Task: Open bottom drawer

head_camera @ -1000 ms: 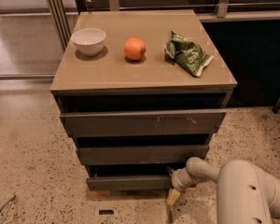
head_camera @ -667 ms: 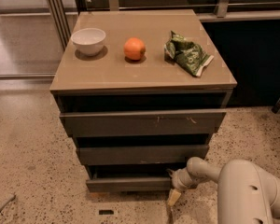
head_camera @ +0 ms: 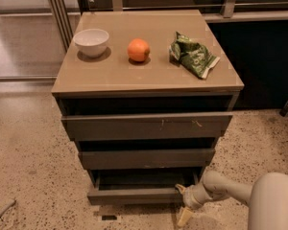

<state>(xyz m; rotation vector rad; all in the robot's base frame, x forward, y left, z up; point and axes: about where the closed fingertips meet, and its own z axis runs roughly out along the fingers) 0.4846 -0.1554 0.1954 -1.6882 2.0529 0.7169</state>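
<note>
We find the bottom drawer (head_camera: 134, 195) at the foot of the cabinet (head_camera: 149, 80), toward six o'clock in the view, beneath the middle drawer (head_camera: 146, 158) and the scratched top drawer (head_camera: 146, 126). The gripper (head_camera: 182, 203) is at that front's three o'clock end. Its jaws are spread, with one finger at the slab's upper edge and the other hanging below, toward the floor. Whether the upper finger is hooked behind the front we cannot quite tell.

We see slipping as the main risk. The front has no handle, so a shallow hold may slide off as the arm pulls. An off-centre pull could also skew the drawer until it binds. A jerk might roll the orange (head_camera: 138, 50) toward the bowl (head_camera: 91, 41).
</note>
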